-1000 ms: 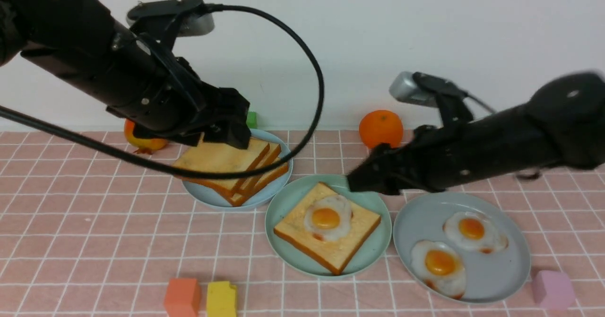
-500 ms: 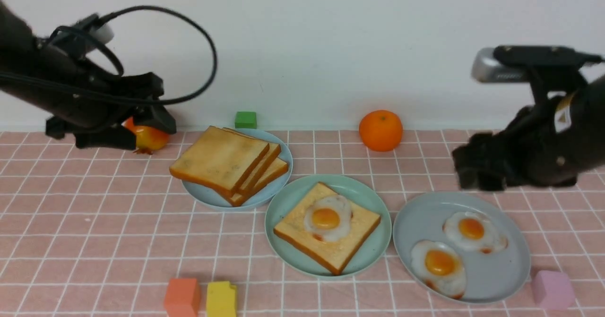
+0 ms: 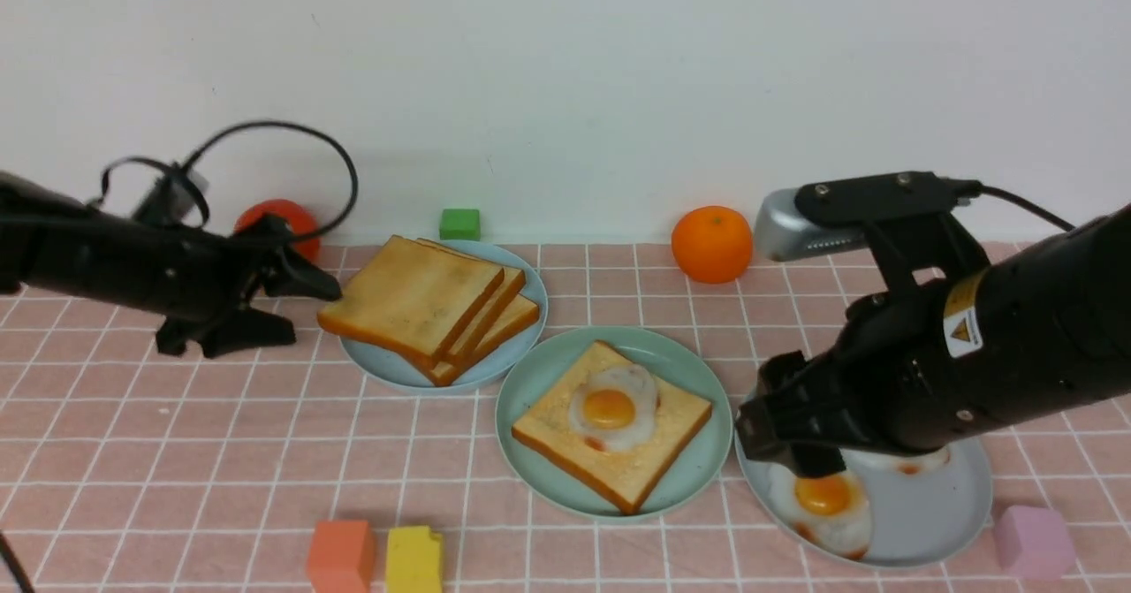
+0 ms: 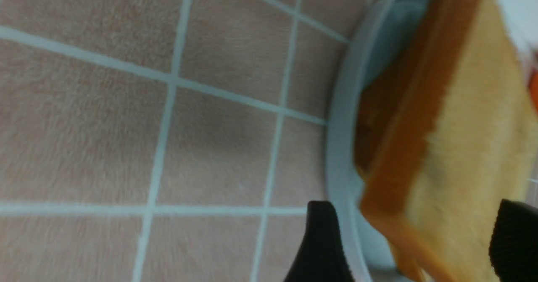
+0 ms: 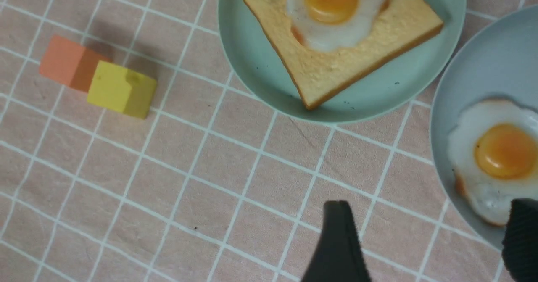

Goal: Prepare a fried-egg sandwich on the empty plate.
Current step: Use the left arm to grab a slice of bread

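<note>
Pink checked cloth (image 3: pixel 177 452) covers the table, with a white wall behind. At the left, the left gripper (image 3: pixel 316 313) lies low, jaws spread, just beside the toast stack (image 3: pixel 415 297) on the blue plate (image 3: pixel 521 345). A red fruit (image 3: pixel 274 217) and a green block (image 3: pixel 459 224) sit by the far edge. An orange block (image 3: pixel 340 556) and a yellow block (image 3: pixel 413 561) sit at the near edge. At centre, the mint plate (image 3: pixel 539 399) carries one slice (image 3: pixel 636 465), set cornerwise with a corner toward the near edge. The egg (image 3: pixel 611 407) lies yolk-up on it, uncovered. An orange (image 3: pixel 711 242) stands behind. The right gripper (image 5: pixel 429 202), spread and empty, hangs over the left rim of the grey plate (image 3: pixel 937 522), above a spare egg (image 3: pixel 822 505). A pink block (image 3: pixel 1032 540) sits at the right.
</note>
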Available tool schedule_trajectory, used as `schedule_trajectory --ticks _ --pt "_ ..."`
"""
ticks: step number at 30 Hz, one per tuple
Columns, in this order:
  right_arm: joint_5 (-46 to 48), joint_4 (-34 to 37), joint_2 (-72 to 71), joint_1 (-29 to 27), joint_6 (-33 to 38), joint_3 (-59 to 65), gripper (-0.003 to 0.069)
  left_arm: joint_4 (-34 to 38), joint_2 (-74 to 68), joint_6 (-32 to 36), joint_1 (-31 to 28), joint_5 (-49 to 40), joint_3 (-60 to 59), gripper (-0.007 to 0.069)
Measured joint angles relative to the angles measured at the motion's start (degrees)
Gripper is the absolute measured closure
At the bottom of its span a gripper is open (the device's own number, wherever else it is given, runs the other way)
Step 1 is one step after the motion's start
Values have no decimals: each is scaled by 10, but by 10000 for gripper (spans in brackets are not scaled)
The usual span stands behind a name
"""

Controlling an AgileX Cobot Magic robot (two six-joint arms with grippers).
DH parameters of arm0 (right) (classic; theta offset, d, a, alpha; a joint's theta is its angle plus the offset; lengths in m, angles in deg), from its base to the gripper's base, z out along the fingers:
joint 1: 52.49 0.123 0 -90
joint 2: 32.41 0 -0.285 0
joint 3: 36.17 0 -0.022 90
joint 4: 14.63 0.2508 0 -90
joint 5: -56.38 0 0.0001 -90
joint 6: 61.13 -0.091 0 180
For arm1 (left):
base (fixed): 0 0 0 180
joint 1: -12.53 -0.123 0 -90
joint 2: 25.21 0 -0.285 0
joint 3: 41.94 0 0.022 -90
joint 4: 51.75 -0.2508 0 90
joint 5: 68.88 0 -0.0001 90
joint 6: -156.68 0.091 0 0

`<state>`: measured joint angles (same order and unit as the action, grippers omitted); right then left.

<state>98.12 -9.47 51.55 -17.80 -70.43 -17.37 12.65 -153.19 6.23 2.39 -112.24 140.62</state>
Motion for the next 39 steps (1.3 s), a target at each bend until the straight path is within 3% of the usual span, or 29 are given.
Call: schedule_trajectory --ticks 15,20,35,39 --pt "-11 6 0 0 2 0 137 53 -23 24 0 -5 8 120" --pt "-12 7 0 0 2 0 137 54 -23 24 0 -7 8 190" --pt "-13 13 -16 0 2 0 137 53 -23 50 0 -9 8 564" --pt "-13 13 -25 0 2 0 137 53 -23 52 -4 -25 17 571"
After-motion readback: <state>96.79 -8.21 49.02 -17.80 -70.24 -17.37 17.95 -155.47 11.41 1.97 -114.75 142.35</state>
